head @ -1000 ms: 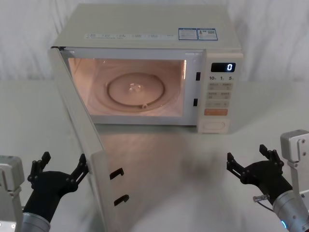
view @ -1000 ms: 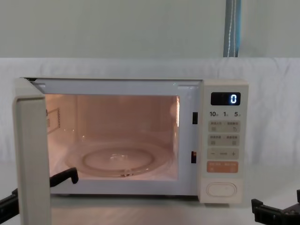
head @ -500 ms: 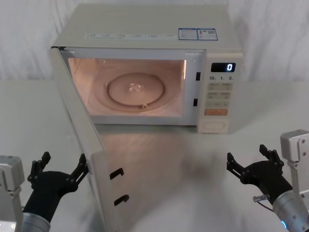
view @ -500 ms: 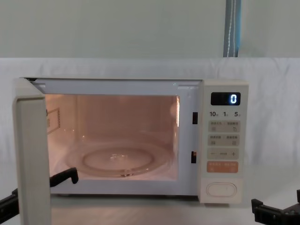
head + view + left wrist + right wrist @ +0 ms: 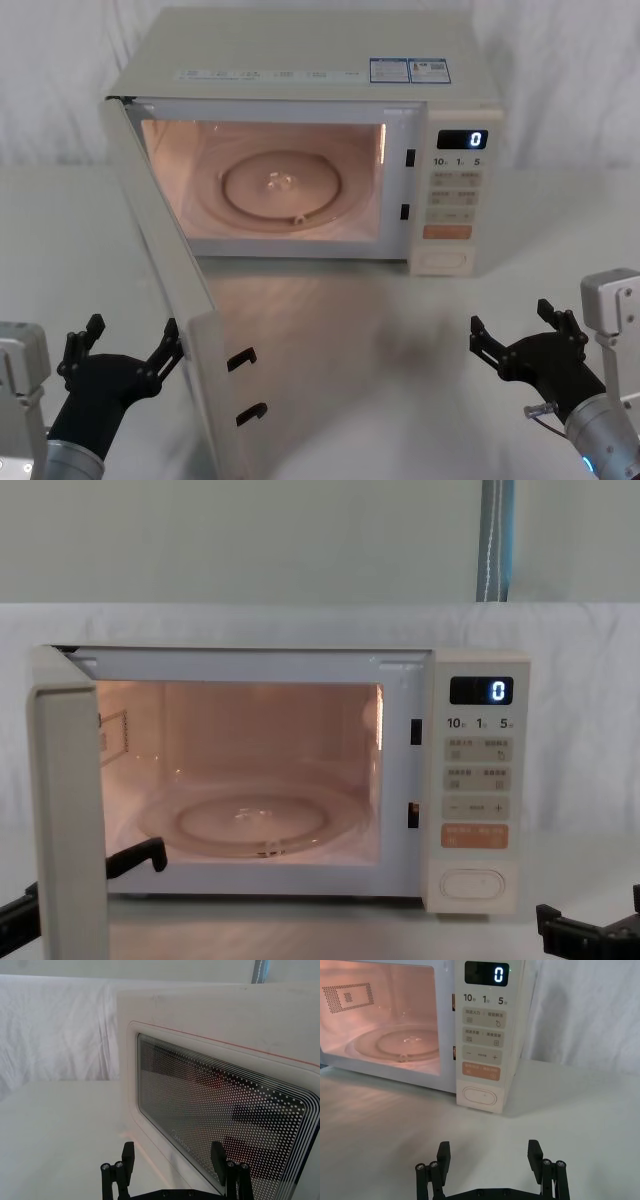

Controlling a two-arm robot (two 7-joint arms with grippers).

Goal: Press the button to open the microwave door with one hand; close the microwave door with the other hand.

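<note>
The left gripper [image 5: 122, 352] has its black fingers [image 5: 128, 1151] spread wide and holds nothing; it hangs low over the white desk [image 5: 60, 250], just beside the outer face of the big cream microwave door [image 5: 165, 270] with its dark dotted glass window [image 5: 220, 1115]. The right gripper [image 5: 520, 333] also has its fingers [image 5: 443, 1151] spread wide and empty, low over the desk in front of the microwave's button panel and well apart from it. Nothing has changed in the last second: both grippers sit in the same spots and the door stands just as far open. The door swings out from the left side of the cream box-shaped microwave [image 5: 300, 70], the inside glows pink, and the round glass plate [image 5: 283, 190] lies bare. The wide cream oval button [image 5: 443, 261] sits at the bottom of the panel, under the orange one. So the opening step looks done, and I think the next job is for the left gripper to push the door shut.
</note>
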